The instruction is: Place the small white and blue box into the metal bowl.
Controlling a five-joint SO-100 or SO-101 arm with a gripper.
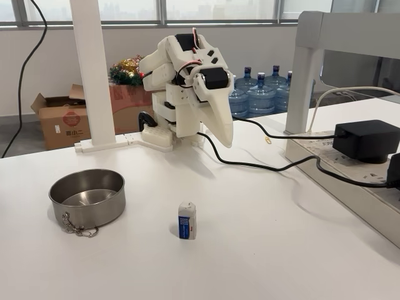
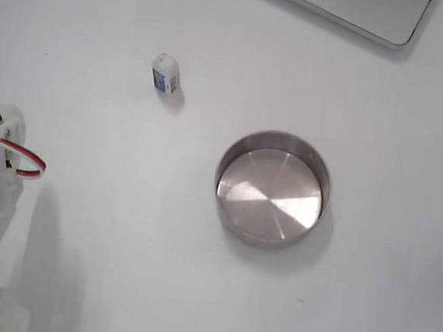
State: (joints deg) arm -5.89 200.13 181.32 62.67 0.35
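Both fixed views showed the small white and blue box (image 1: 187, 220) (image 2: 165, 73) standing upright on the white table (image 1: 262, 250) (image 2: 84, 224), apart from everything else. In a fixed view from table height it was nearest the camera, its blue panel facing forward, with the metal bowl (image 1: 87, 197) a little further back and to the left, well apart from it. The bowl sat open side up with nothing in it, and a small chain with a ring clip (image 1: 78, 229) hung from its near rim onto the table. In a fixed view from above, the bowl (image 2: 272, 189) lay to the lower right of the box.

Behind them the white arm (image 1: 187, 87) was folded up over its base, the gripper (image 1: 224, 134) pointing down and clear of the table. Its fingers seemed closed together and held nothing. A black cable (image 1: 262, 165) ran from the arm across the table to a black power adapter (image 1: 365, 140) at the right. Farthest back stood water bottles (image 1: 259, 94) and a cardboard box (image 1: 59, 119) on the floor.
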